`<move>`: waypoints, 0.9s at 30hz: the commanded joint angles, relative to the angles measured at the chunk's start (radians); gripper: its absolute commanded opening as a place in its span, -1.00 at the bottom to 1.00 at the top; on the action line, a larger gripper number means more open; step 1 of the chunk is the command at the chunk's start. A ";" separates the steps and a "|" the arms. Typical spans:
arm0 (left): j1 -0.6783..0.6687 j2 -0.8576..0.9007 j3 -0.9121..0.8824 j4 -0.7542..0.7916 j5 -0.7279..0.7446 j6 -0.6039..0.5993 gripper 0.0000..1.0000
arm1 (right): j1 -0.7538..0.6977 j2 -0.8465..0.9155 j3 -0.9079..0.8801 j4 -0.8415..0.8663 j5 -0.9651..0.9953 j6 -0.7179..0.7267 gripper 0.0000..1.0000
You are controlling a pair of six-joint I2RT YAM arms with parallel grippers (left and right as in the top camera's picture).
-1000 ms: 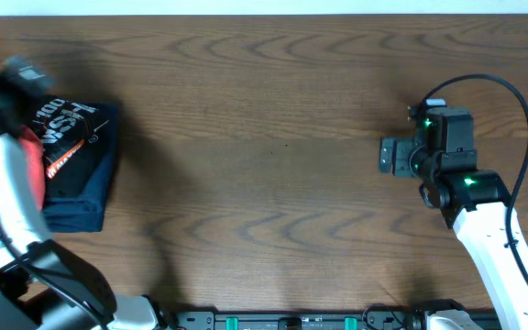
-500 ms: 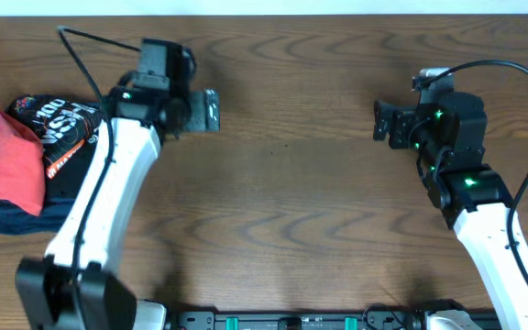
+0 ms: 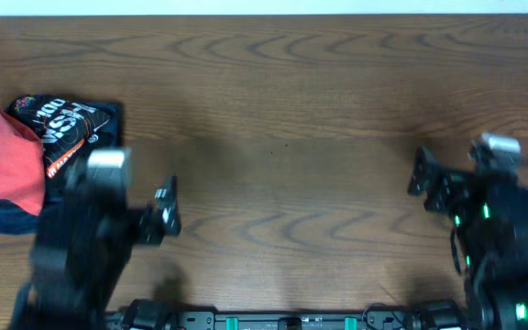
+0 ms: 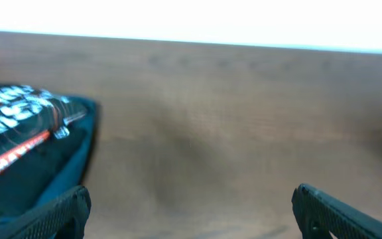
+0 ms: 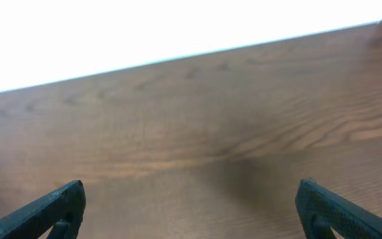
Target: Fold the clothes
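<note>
The clothes, an orange-red T-shirt (image 3: 3, 160), lie bunched at the far left table edge, partly on top of a dark folded stack. Its lettering does not show. My left gripper (image 3: 167, 211) is open near the front left, well right of the shirt and touching nothing. In the left wrist view only wood lies between its fingertips (image 4: 65, 211), so that gripper (image 4: 191, 214) is empty. My right gripper (image 3: 422, 176) stands open at the right side, far from the shirt. The right wrist view shows it (image 5: 191, 212) over bare table.
A black folded garment with white and red print (image 3: 70, 126) lies beside the shirt on a navy one (image 3: 7, 218); its edge also shows in the left wrist view (image 4: 25, 156). The wooden table (image 3: 282, 110) stretches between the arms. Both arm bases stand at the front edge.
My left arm has swung from the back left of the table down to the front left, away from the stack. The right arm has drawn back toward the front right. Both are motion-blurred.
</note>
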 commanded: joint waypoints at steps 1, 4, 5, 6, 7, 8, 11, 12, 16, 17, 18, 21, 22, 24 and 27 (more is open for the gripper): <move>0.001 -0.149 -0.082 0.047 -0.030 0.008 0.96 | -0.002 -0.119 -0.089 0.003 0.047 0.038 0.98; 0.001 -0.241 -0.084 0.043 -0.030 0.009 0.96 | -0.002 -0.166 -0.135 -0.001 0.035 0.038 0.99; 0.001 -0.263 -0.084 0.043 -0.030 0.009 0.96 | -0.002 -0.169 -0.141 -0.011 0.035 0.038 0.99; 0.001 -0.286 -0.084 0.042 -0.030 0.009 0.96 | -0.002 -0.169 -0.144 -0.033 0.035 0.038 0.98; 0.001 -0.302 -0.084 0.040 -0.030 0.009 0.96 | -0.002 -0.167 -0.145 -0.056 0.035 0.038 0.99; 0.001 -0.314 -0.084 0.037 -0.030 0.009 0.96 | -0.002 -0.166 -0.145 -0.082 0.035 0.038 0.99; 0.001 -0.330 -0.084 0.021 -0.030 0.009 0.96 | -0.002 -0.166 -0.145 -0.163 0.035 0.038 0.98; 0.001 -0.329 -0.084 0.018 -0.030 0.009 0.96 | -0.002 -0.166 -0.145 -0.192 0.035 0.038 0.99; 0.001 -0.328 -0.084 0.009 -0.030 0.009 0.96 | -0.002 -0.166 -0.145 -0.299 0.035 0.038 0.99; 0.001 -0.328 -0.084 0.009 -0.030 0.009 0.96 | -0.002 -0.166 -0.145 -0.329 0.035 0.038 0.99; 0.001 -0.328 -0.084 0.008 -0.030 0.009 0.96 | -0.002 -0.166 -0.145 -0.350 0.035 0.038 0.99; 0.001 -0.328 -0.084 0.006 -0.030 0.009 0.96 | -0.002 -0.166 -0.145 -0.407 0.035 0.038 0.99; 0.001 -0.328 -0.084 0.004 -0.030 0.009 0.96 | -0.002 -0.166 -0.145 -0.420 0.035 0.038 0.98; 0.001 -0.328 -0.084 -0.005 -0.030 0.009 0.96 | -0.002 -0.166 -0.145 -0.449 0.035 0.038 0.99; 0.001 -0.328 -0.084 -0.031 -0.030 0.009 0.96 | -0.002 -0.166 -0.145 -0.465 0.035 0.038 0.99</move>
